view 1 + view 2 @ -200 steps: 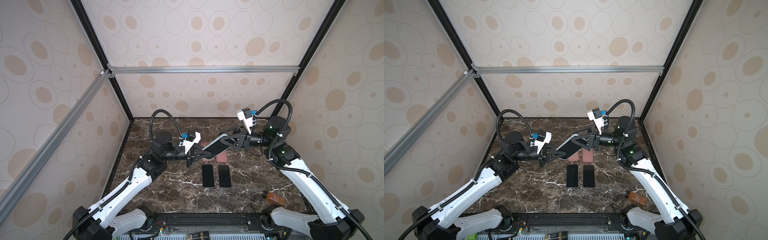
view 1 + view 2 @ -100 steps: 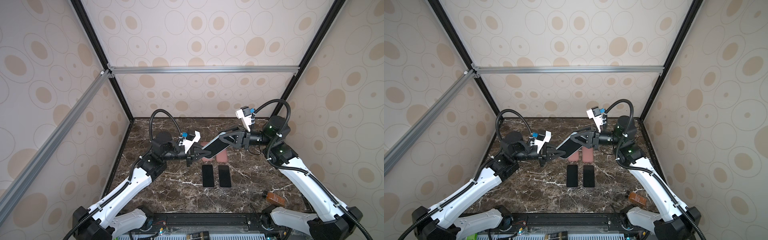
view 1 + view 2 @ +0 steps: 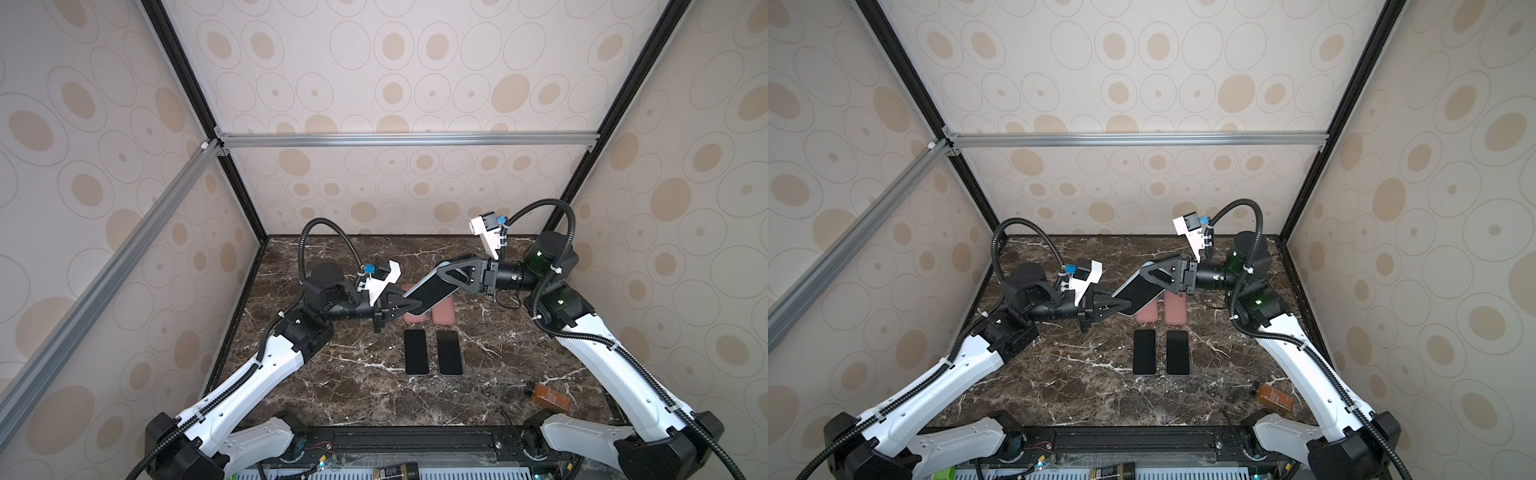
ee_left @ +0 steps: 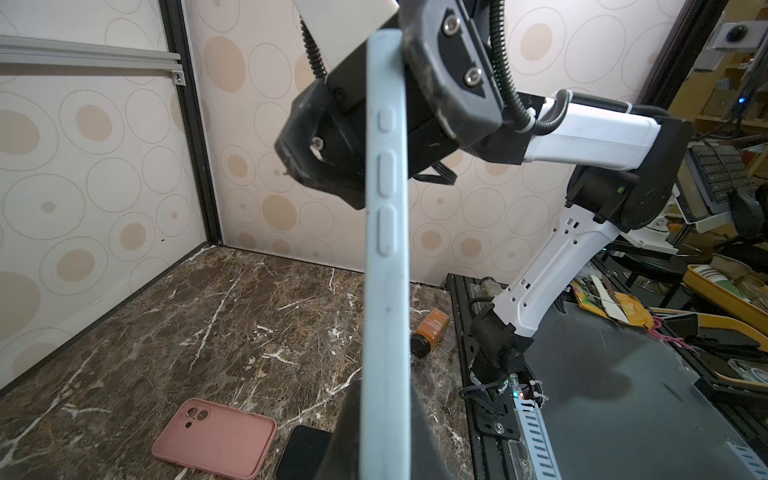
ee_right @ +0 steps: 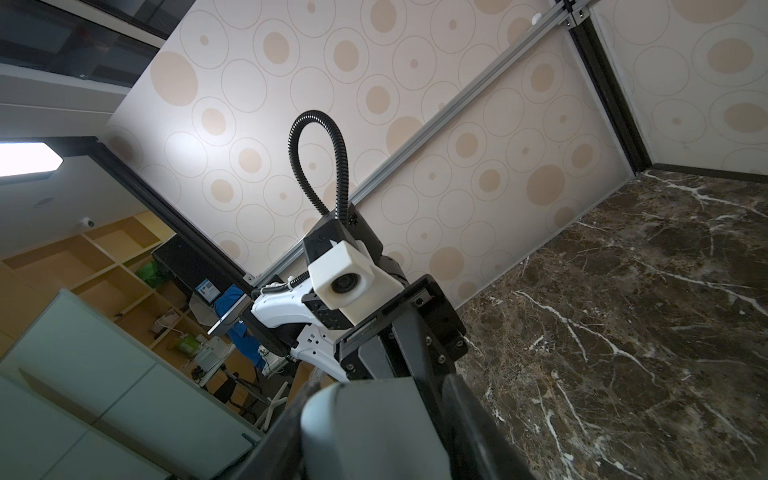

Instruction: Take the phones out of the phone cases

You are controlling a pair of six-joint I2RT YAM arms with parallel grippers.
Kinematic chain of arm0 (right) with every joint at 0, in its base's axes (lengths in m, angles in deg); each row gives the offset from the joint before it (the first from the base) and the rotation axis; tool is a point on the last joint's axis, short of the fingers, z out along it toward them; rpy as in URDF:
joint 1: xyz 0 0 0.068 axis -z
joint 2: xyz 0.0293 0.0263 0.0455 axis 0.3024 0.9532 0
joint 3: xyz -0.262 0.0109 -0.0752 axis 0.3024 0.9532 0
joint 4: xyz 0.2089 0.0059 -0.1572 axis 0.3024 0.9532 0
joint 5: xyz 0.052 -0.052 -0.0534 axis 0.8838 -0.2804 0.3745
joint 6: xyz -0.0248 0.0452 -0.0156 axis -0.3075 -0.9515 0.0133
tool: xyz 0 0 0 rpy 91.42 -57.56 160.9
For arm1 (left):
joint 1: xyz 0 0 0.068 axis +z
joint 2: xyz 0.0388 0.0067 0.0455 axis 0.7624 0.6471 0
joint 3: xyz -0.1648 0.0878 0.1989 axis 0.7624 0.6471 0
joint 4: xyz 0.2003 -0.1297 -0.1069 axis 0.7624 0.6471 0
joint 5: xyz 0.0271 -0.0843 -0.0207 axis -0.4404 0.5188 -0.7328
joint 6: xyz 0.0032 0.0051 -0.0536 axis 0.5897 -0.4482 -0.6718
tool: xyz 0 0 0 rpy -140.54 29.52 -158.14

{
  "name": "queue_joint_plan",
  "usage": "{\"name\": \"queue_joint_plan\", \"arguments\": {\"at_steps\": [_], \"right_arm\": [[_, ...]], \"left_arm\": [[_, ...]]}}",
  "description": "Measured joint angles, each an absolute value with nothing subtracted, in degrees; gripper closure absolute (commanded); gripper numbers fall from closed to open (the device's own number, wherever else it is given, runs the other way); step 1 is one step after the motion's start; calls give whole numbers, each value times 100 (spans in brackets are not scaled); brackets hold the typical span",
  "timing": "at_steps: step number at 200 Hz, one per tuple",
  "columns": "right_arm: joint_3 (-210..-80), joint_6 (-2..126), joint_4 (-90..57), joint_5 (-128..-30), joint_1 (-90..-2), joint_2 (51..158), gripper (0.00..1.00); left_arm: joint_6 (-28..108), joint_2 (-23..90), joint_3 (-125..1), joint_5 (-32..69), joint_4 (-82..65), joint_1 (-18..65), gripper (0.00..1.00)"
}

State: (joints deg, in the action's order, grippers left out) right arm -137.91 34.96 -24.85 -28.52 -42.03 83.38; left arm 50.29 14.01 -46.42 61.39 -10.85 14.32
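Observation:
A phone (image 3: 430, 293) (image 3: 1138, 293) with a black screen sits in a pale blue phone case (image 4: 384, 291) and hangs tilted in the air above the table's back half. My left gripper (image 3: 409, 305) (image 3: 1121, 305) (image 4: 384, 449) is shut on its lower end, one finger on each face. My right gripper (image 3: 446, 276) (image 3: 1148, 272) (image 5: 374, 415) holds the upper end, with its fingers against the screen side and the case's back. In the right wrist view the case (image 5: 365, 432) fills the space between the jaws.
Under the held phone two empty pink cases (image 3: 444, 316) (image 4: 216, 438) lie side by side on the marble table. Two bare black phones (image 3: 416, 352) (image 3: 449, 352) lie in front of them. A brown bottle (image 3: 550, 397) (image 4: 430, 332) lies at the front right.
The right arm has shifted slightly at the phone's upper end. The phone stays in the air between both grippers, and the left arm has not moved.

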Motion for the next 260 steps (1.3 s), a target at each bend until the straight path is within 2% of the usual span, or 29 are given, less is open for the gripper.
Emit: {"name": "queue_joint_plan", "arguments": {"at_steps": [141, 217, 260], "right_arm": [[-13758, 2745, -2437, -3059, -4203, 8519, 36], [-13758, 2419, -2456, -3147, -4203, 8666, 35], [-13773, 2227, -2561, -3409, -4200, 8681, 24]], "left_arm": [[5261, 1399, -4644, 5791, -808, 1458, 100], [5595, 1399, -4673, 5616, -497, 1458, 100], [5842, 1401, -4673, 5612, -272, 1443, 100]]}}
